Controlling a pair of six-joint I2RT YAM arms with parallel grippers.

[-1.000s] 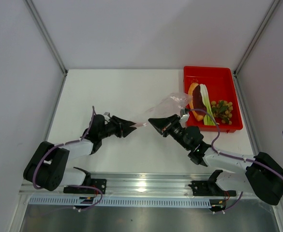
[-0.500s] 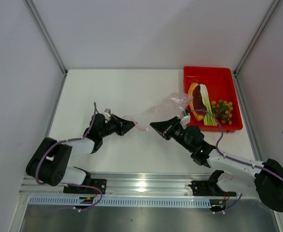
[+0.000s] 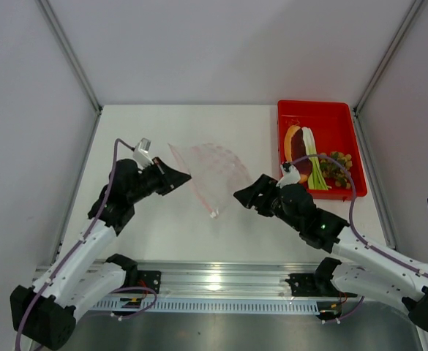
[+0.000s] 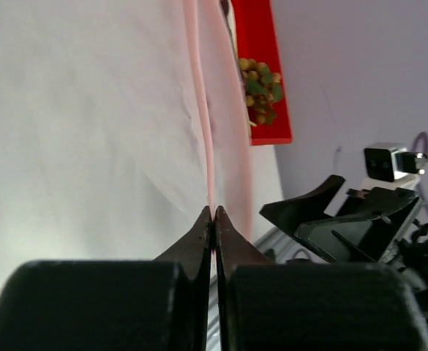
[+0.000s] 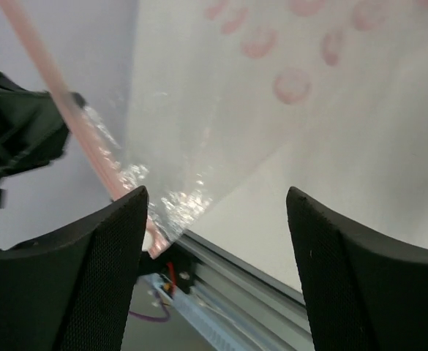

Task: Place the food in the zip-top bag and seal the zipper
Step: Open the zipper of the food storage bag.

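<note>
Now: my left gripper [image 4: 214,213] fingers together, clamped on thin pink-red zipper strip [image 4: 201,117] edging clear flat pink-dotted plastic bag [image 3: 217,170]. My right gripper [image 3: 238,196] fingers wide apart, just beside bag's near right edge; contact unclear. Orange-skinned dark-red wedge [image 3: 295,143], white-and-green stalk [image 3: 312,159] and yellow-green grape bunch [image 3: 336,167] lie in red rectangular tray [image 3: 316,108] at far right. White tabletop [image 3: 140,124] shows between bag and tray.
</note>
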